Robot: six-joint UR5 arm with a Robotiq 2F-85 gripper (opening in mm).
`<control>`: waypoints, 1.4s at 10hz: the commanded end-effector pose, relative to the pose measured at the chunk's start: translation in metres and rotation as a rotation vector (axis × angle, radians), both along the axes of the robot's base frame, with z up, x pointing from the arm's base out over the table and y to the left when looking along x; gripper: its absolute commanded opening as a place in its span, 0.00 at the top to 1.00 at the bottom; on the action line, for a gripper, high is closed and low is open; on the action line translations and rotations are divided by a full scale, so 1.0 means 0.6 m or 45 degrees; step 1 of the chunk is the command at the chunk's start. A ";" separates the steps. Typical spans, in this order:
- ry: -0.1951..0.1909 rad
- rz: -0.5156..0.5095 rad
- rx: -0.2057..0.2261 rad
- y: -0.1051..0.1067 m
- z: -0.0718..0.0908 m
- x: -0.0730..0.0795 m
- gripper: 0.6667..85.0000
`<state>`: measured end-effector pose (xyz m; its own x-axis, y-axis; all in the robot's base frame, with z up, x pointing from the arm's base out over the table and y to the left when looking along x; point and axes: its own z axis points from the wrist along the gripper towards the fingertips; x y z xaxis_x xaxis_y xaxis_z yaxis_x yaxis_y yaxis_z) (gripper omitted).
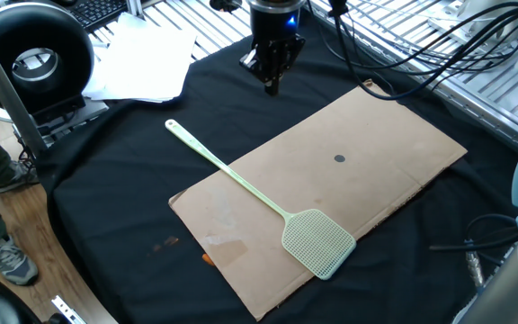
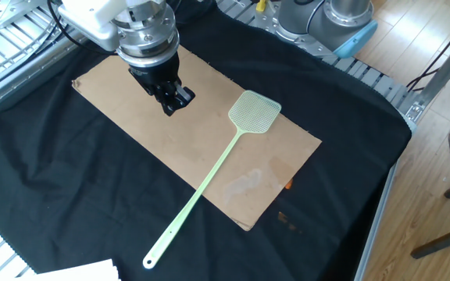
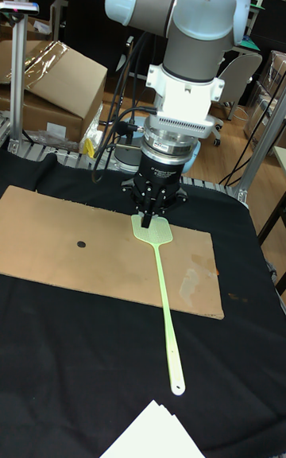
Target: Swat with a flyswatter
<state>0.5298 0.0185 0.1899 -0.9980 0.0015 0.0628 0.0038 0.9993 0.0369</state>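
Note:
The pale mint-green flyswatter [image 1: 317, 241] lies flat on a brown cardboard sheet [image 1: 376, 144]. Its long handle runs off the sheet onto the black cloth. In the other fixed view the mesh head [image 2: 254, 112] is on the sheet's right part and the handle end is near the bottom. My gripper [image 1: 272, 83] hangs in the air, shut with nothing in it. It is well apart from the swatter, left of the head in the other fixed view [image 2: 175, 104]. In the tall view the gripper [image 3: 148, 221] overlaps the head [image 3: 156, 234] only by line of sight.
A small dark dot [image 1: 339, 159] marks the cardboard. White paper sheets [image 1: 142, 58] and a black round device [image 1: 34, 58] sit at the table's far left. Cables [image 1: 421, 45] run at the back right. A cardboard box [image 3: 48, 84] stands behind the table.

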 end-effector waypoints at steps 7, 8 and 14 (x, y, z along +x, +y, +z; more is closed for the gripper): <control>-0.056 -0.048 -0.075 -0.005 0.012 0.027 0.67; -0.054 -0.024 -0.072 -0.006 0.011 0.025 0.53; 0.022 -0.003 -0.072 -0.009 0.009 -0.005 0.48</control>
